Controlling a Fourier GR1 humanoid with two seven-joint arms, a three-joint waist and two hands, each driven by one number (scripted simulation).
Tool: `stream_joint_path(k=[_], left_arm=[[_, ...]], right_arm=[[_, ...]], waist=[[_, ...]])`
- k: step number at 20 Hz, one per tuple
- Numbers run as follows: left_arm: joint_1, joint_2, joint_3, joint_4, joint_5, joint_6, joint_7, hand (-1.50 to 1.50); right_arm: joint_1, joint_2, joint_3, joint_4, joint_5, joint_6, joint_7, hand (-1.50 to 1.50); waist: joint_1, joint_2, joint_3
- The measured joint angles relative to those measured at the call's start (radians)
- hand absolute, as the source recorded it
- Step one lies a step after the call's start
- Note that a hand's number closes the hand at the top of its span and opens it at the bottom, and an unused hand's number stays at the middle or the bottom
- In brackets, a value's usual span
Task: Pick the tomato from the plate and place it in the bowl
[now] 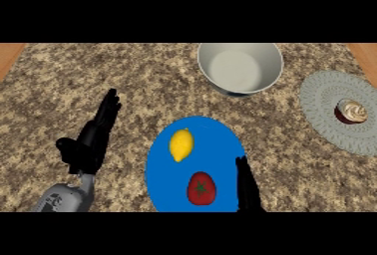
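A red tomato (pixel 201 189) lies on the near part of a blue plate (pixel 165 169), with a yellow lemon (pixel 181 144) just beyond it on the same plate. A grey bowl (pixel 240 67) stands at the back of the counter, past the plate, with nothing inside. My right hand (pixel 247 187) comes up from the lower edge at the plate's right rim, fingers straight, just right of the tomato and apart from it. My left hand (pixel 92 142) rests open to the left of the plate, fingers pointing away.
At the right edge lies a grey round mat (pixel 324 107) carrying a small cupcake (pixel 351 111). The counter top is speckled granite (pixel 88 74), with wooden edges at the far left and right corners.
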Motion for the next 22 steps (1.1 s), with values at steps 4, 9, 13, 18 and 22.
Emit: stream_joint_path(k=[4,9,13,18,22], left_arm=[[-0.004,-0.006,0.005,0.006,-0.005,-0.002,0.008,0.00],[-0.016,-0.002,0.029,0.018,-0.001,-0.029,0.007,0.00],[-0.011,-0.030,0.024,0.009,-0.029,-0.020,0.017,0.00],[-0.022,-0.028,0.058,0.004,-0.035,-0.049,0.036,0.00],[0.000,-0.038,0.069,-0.018,-0.050,-0.066,0.041,0.00]], right_arm=[[-0.008,0.005,0.003,0.010,-0.048,-0.035,-0.010,-1.50],[-0.031,0.057,0.010,0.074,-0.103,-0.104,-0.041,-1.50],[-0.049,0.088,0.015,0.150,-0.092,-0.140,-0.025,-1.50],[-0.047,0.108,-0.002,0.198,-0.047,-0.123,0.029,-1.50],[-0.102,0.113,-0.015,0.268,-0.098,-0.126,0.034,-1.50]], waist=[[0.000,0.001,0.000],[0.000,0.002,0.000],[0.000,0.001,0.000],[-0.002,0.001,-0.001],[0.001,0.001,0.000]])
